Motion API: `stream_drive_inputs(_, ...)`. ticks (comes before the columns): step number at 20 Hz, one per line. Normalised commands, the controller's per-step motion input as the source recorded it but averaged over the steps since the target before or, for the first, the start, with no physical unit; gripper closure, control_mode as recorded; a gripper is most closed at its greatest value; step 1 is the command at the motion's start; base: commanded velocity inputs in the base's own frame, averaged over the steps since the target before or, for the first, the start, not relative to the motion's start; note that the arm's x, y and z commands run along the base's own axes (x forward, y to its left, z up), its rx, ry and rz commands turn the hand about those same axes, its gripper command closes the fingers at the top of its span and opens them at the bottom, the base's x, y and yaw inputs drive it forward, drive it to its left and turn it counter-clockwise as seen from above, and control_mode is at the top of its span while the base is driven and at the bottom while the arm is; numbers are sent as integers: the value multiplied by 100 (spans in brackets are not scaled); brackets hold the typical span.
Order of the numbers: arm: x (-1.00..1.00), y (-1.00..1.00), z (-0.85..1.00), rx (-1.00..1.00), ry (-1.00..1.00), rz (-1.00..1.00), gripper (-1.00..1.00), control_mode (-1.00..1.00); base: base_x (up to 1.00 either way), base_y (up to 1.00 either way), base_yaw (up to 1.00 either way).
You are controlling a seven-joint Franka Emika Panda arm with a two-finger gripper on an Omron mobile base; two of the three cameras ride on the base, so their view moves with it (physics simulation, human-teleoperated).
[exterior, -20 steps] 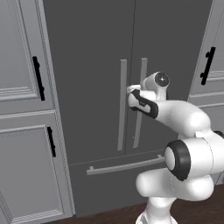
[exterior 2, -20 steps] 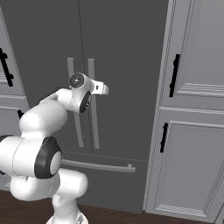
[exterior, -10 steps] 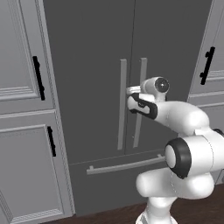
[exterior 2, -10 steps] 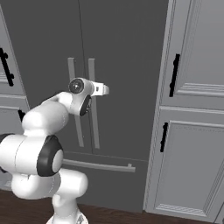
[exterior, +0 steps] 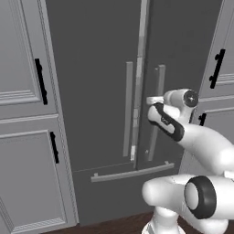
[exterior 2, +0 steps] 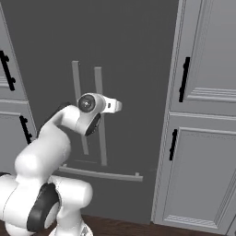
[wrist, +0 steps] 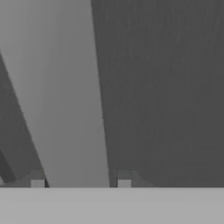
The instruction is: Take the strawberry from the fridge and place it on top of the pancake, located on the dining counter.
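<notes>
The fridge (exterior: 96,114) is a tall dark grey appliance with two long grey bar handles. Its right door stands slightly ajar, and a pale strip (exterior: 140,68) shows at the seam between the doors. My gripper (exterior: 153,99) is at mid height on the right door handle (exterior: 158,87). In the right base view the gripper (exterior 2: 117,106) reaches that same handle (exterior 2: 98,92). In the hand view the grey bar (wrist: 65,109) runs between my fingertips (wrist: 37,183), and the gripper (wrist: 80,183) is shut on it. The strawberry, the pancake and the dining counter are out of view.
Light grey panelled cabinets with black handles flank the fridge, on the left (exterior: 27,137) and on the right (exterior 2: 203,138). A horizontal bar handle (exterior: 132,172) crosses the fridge's lower drawer. Dark wood floor (exterior 2: 138,226) lies below.
The gripper has closed on the right door handle. The handle has come outward, and the right door has swung slightly ajar.
</notes>
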Motion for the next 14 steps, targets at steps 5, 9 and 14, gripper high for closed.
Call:
stream_drive_inputs(5,-100,-90,-5,10,2,-6,100,-100,0,0,0)
stream_drive_inputs(9,-93,-77,5,5,21,-11,100,-100,0,0,0)
stream_drive_inputs(14,-79,-76,8,1,24,-10,100,-100,0,0,0)
